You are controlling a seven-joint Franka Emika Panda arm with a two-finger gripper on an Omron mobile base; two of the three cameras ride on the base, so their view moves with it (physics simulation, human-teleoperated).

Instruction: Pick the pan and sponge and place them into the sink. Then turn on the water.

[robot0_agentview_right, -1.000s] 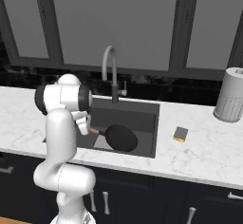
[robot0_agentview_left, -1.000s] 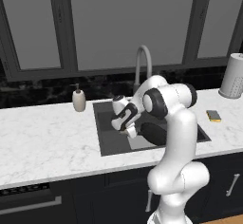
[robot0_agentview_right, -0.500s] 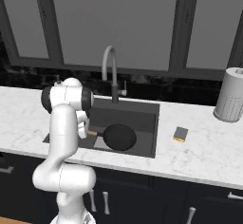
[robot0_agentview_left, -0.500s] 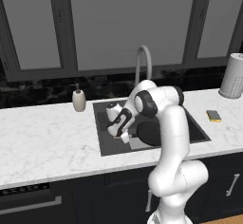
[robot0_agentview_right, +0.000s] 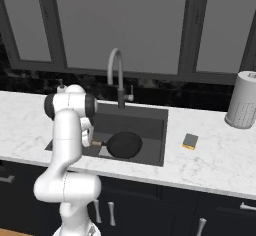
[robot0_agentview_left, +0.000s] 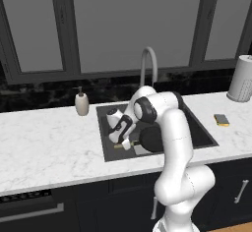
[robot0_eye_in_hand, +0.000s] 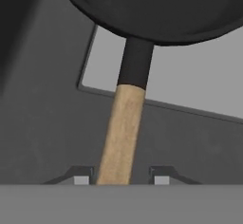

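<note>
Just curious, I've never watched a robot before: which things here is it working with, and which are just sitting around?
Working with:
pan, lying in the sink

Sitting around:
sponge, on the counter
faucet
soap bottle
paper towel roll

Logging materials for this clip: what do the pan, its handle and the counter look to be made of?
Pan: matte black, likely coated metal, no shine. Handle: light tan, wood-like, with a dark collar at the pan. Counter: white with grey veining, seemingly polished marble.

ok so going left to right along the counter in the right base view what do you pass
robot arm → pan in the sink → sponge → grey canister
</note>
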